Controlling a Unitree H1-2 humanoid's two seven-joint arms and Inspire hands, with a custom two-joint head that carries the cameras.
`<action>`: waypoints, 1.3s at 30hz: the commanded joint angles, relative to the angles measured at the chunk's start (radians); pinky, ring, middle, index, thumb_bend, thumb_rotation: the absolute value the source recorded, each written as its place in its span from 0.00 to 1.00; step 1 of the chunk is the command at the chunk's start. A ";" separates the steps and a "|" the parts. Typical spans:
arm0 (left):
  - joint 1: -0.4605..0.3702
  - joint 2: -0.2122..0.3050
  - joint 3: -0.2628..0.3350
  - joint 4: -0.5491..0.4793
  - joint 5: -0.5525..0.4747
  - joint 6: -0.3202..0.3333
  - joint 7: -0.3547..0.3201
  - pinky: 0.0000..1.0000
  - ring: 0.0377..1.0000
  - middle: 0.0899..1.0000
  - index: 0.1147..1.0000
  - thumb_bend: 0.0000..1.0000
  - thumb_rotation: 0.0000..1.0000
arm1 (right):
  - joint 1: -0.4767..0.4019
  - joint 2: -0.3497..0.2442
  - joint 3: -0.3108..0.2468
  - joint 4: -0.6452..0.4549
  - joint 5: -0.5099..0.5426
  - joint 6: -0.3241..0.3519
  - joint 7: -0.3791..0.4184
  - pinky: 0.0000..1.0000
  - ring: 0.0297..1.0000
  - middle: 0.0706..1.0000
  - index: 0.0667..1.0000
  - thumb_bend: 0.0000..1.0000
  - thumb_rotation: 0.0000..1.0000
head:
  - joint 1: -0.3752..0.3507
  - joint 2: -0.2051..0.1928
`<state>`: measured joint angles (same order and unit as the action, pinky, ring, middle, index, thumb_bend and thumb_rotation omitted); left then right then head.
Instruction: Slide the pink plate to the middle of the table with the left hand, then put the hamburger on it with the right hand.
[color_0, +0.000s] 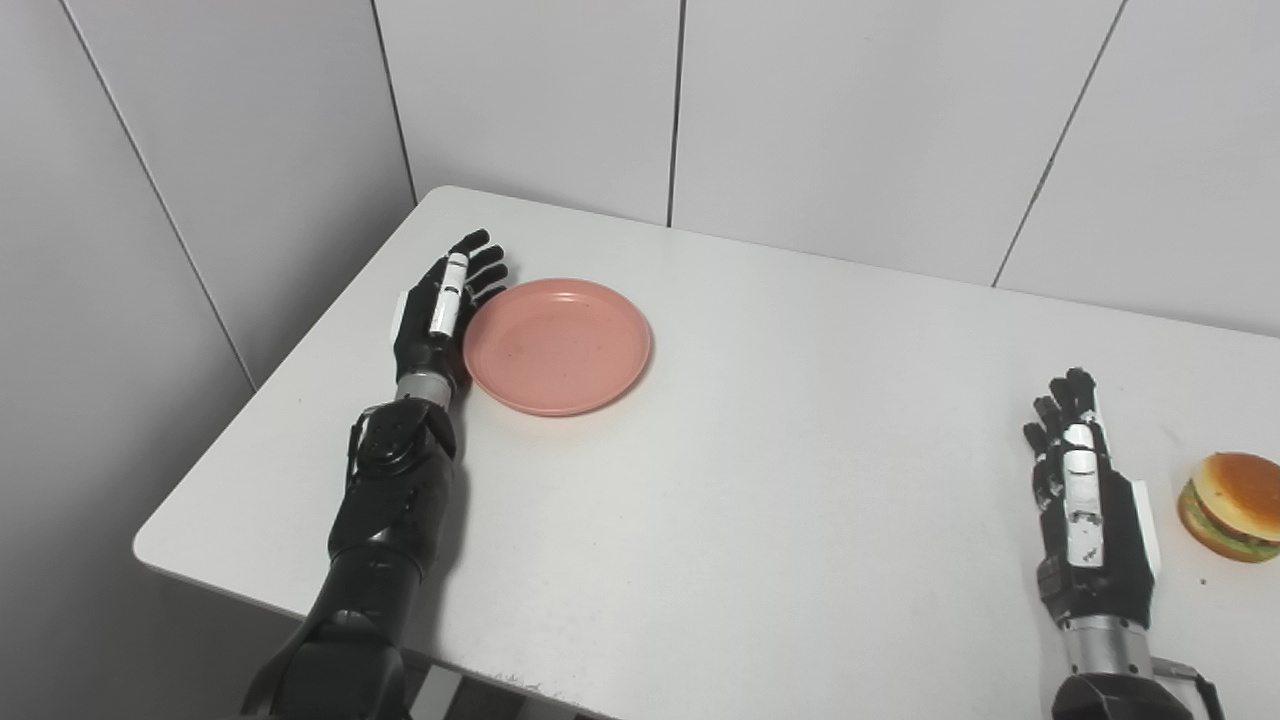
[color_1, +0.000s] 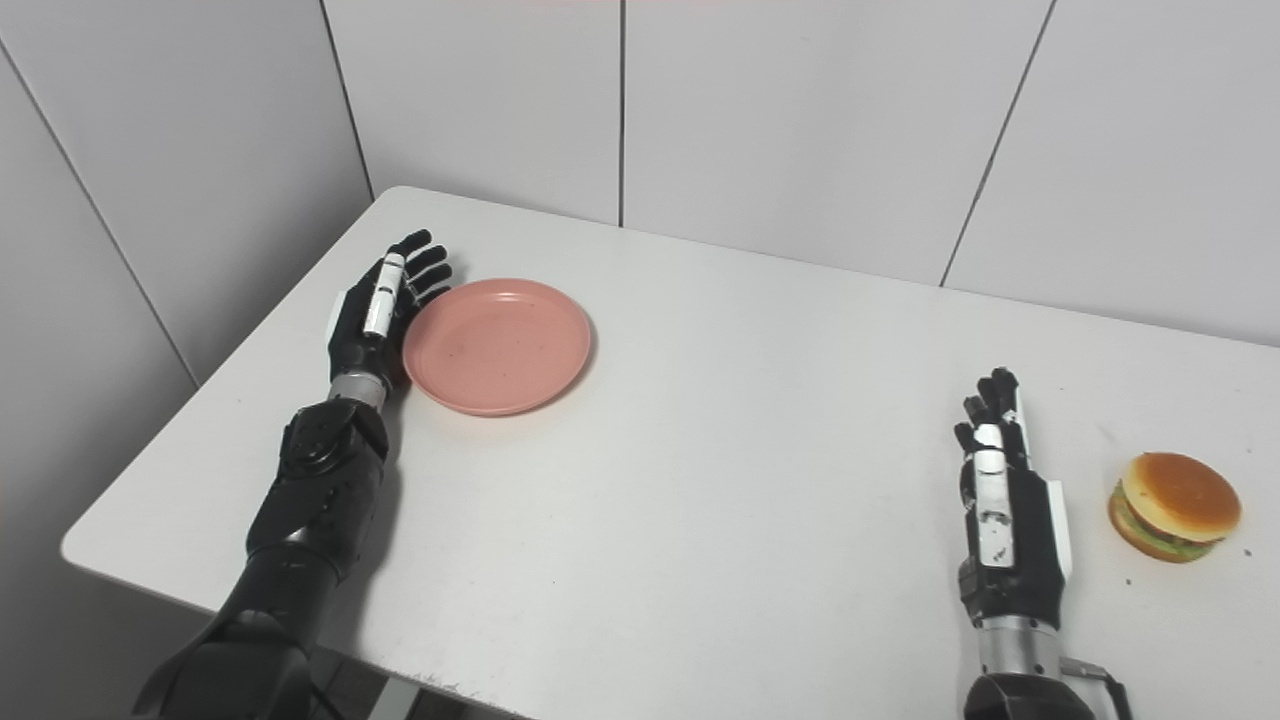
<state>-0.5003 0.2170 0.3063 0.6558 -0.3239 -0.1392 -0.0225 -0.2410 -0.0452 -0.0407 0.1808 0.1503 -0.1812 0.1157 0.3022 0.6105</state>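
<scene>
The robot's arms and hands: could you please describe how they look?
Both arms are glossy black with jointed shells. The left hand and right hand are black with white panels on the thumb and outer edge, and each joins its forearm through a silver metal wrist ring.

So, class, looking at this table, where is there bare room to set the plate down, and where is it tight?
The widest bare patch is the middle of the table, between the pink plate and the right hand. The near edge in front of the plate is bare too. It is tight at the left hand beside the plate, and between the right hand and the hamburger.
</scene>
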 joint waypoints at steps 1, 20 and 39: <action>-0.008 -0.016 -0.019 -0.033 0.016 0.020 0.001 0.74 0.76 0.74 0.70 0.27 0.74 | 0.017 0.002 0.000 0.020 -0.001 -0.013 0.000 1.00 1.00 1.00 1.00 0.56 0.91 | 0.001 -0.002; 0.019 -0.101 -0.114 -0.098 0.090 0.061 0.004 0.74 0.76 0.73 0.69 0.26 0.73 | 0.008 0.019 0.008 0.030 -0.013 -0.004 -0.014 1.00 1.00 1.00 1.00 0.61 0.89 | -0.050 -0.005; 0.046 -0.185 -0.188 -0.152 0.118 0.118 -0.008 0.75 0.78 0.75 0.71 0.24 0.77 | 0.026 0.038 0.026 -0.025 -0.052 0.043 -0.033 1.00 1.00 1.00 1.00 0.59 0.91 | -0.231 0.022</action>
<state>-0.4617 0.0445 0.1276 0.5106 -0.2117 -0.0535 -0.0219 -0.2296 -0.0245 -0.0210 0.1591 0.0999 -0.1539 0.0933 0.0706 0.6335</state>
